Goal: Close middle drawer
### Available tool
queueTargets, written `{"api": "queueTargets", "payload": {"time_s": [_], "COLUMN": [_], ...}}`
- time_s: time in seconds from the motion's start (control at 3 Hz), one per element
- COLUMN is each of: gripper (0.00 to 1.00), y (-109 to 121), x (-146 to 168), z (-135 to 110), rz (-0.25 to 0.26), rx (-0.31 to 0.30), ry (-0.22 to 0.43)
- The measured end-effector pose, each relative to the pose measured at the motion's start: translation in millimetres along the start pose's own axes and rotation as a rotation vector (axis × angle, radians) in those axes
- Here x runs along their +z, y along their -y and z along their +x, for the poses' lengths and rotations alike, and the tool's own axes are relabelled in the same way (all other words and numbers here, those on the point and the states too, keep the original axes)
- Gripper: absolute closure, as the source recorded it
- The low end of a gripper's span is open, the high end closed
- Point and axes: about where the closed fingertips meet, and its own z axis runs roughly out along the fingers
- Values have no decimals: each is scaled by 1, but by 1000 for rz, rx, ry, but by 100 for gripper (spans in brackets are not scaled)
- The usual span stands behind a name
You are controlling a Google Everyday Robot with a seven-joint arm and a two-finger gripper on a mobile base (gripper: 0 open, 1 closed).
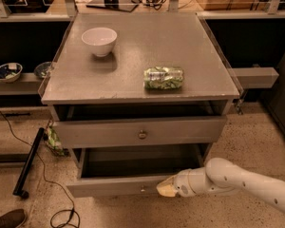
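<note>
The middle drawer (118, 185) is grey, with a long low front panel and a tiny round knob (142, 189). It stands pulled out well past the drawer above, and its deep box is open and dark inside. My gripper (164, 188) comes in from the lower right on a white arm (242, 182). Its cream tip rests against the right part of the drawer's front panel, just right of the knob. The fingers look shut together and hold nothing.
The top drawer (140, 131), with a brass knob, is slightly open under the cabinet top (133, 75). A white bowl (99, 40) and a green packet (164, 77) lie on top. A black pole (29, 161) and cable (47, 184) lie on the floor at left, and a shoe (7, 218) is at bottom left.
</note>
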Motion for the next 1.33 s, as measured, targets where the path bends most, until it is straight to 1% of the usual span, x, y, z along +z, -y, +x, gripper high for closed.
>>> {"api": "queueTargets", "payload": {"time_s": [0.33, 0.67, 1.0, 1.33], "gripper": [100, 100, 100, 100], "y": [0, 5, 5, 11], "x": [0, 1, 1, 5], "z": [-6, -19, -19, -15], "rz": [7, 24, 24, 23], "rx": [-10, -27, -27, -1], "ry": [8, 29, 29, 37]}}
